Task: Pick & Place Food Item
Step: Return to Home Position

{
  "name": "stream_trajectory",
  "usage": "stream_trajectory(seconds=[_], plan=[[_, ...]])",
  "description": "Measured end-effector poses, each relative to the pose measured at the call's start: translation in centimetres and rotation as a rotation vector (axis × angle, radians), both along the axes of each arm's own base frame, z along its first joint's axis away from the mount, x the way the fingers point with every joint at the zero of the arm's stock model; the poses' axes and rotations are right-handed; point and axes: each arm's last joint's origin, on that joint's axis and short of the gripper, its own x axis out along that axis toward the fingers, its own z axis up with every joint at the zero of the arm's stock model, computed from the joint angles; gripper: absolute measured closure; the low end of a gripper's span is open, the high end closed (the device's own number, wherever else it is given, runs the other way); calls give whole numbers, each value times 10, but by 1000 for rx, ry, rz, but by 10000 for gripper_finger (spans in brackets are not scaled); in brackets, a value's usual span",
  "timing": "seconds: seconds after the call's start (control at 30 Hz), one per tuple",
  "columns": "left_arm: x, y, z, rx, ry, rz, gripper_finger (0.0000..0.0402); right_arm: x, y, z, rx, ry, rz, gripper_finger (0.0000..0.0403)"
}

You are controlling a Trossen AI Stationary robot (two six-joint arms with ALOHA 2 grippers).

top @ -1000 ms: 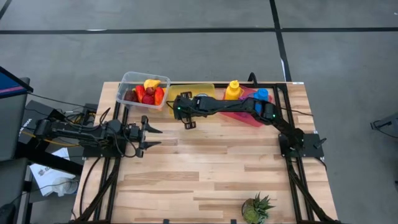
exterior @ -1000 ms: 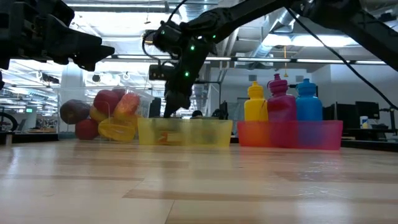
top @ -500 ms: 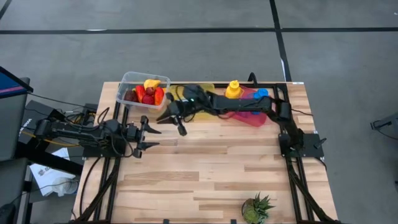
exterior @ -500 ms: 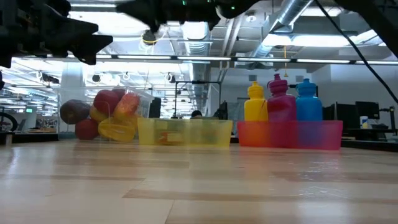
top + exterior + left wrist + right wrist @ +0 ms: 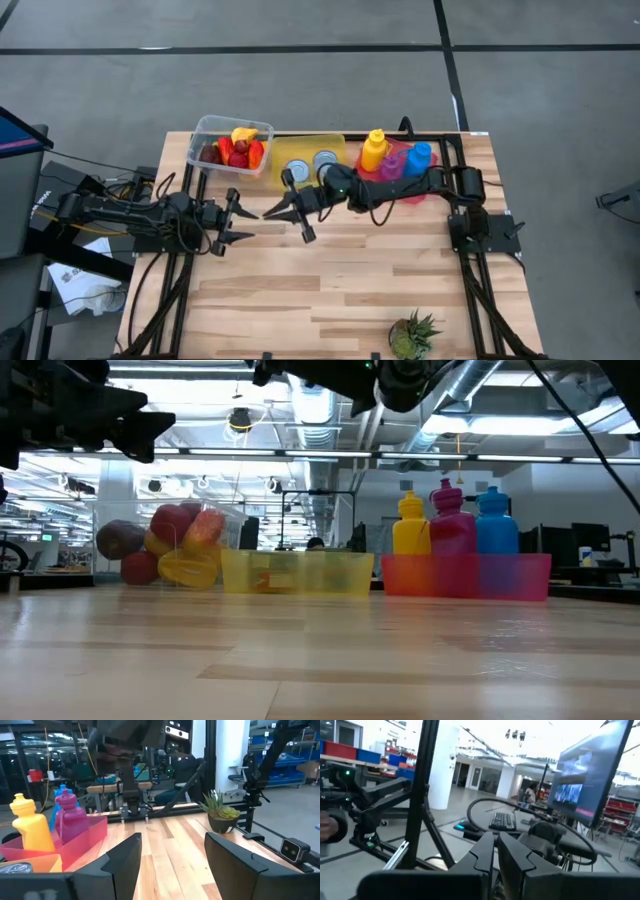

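A clear tub (image 5: pixel 229 141) of red and yellow fruit (image 5: pixel 172 546) stands at the table's far left. Beside it a yellow bin (image 5: pixel 310 150) holds two round tins (image 5: pixel 311 164). My right gripper (image 5: pixel 268 212) hangs high over the table just near of that bin, lying level and pointing toward the table's left. Its fingers (image 5: pixel 488 851) are shut on nothing. My left gripper (image 5: pixel 248 217) waits open to the left, facing the right one, a short gap apart. In the left wrist view its fingers (image 5: pixel 122 864) stand wide apart.
A pink bin (image 5: pixel 400 185) with yellow (image 5: pixel 374 147), pink and blue (image 5: pixel 419 156) bottles stands at the far right, under the right arm. A small potted plant (image 5: pixel 413 336) sits at the near edge. Bare wooden table (image 5: pixel 330 280) spreads between the arms and the plant.
My right gripper has risen out of the yellow bin, drawn back toward the table's near side, and tipped from pointing down to lying level, pointing left. The two tins in the bin have come into view from under the arm.
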Motion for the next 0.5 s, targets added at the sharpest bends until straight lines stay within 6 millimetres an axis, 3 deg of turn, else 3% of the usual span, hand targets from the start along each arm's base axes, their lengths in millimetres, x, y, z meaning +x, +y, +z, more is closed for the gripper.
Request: stream_trajectory(seconds=[0.1,0.27,0.5], plan=[[0,0,0,-5,-2,0,192,-2,-1,-3,-19,5,53,386],[0,0,4,-13,-39,15,192,-6,0,-5,-80,-11,329,386],[-1,2,8,-47,-78,59,192,-4,-10,5,87,26,266,386]])
